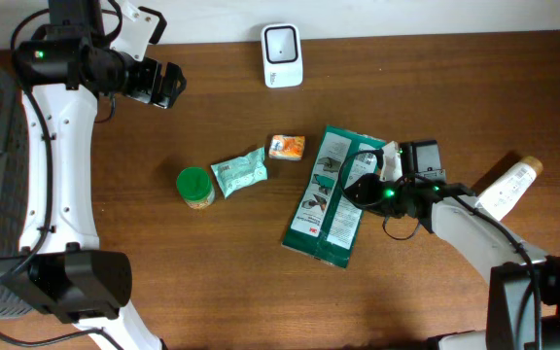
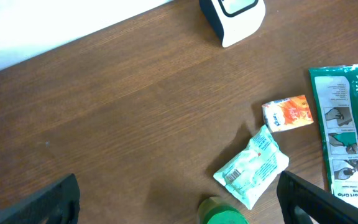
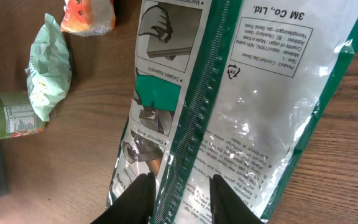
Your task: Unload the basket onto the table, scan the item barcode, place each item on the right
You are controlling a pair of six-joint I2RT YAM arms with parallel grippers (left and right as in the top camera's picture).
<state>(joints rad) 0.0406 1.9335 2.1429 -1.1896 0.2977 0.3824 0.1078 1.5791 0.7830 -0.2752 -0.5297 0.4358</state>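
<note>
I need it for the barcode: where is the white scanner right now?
Overhead view: the white scanner sits near the table's far edge, about mid-width, beyond the orange packet and the glove pack.

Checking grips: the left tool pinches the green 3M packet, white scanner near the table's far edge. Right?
No: the right tool pinches the green 3M packet, per the right wrist view. The white scanner is near the far edge.
</note>
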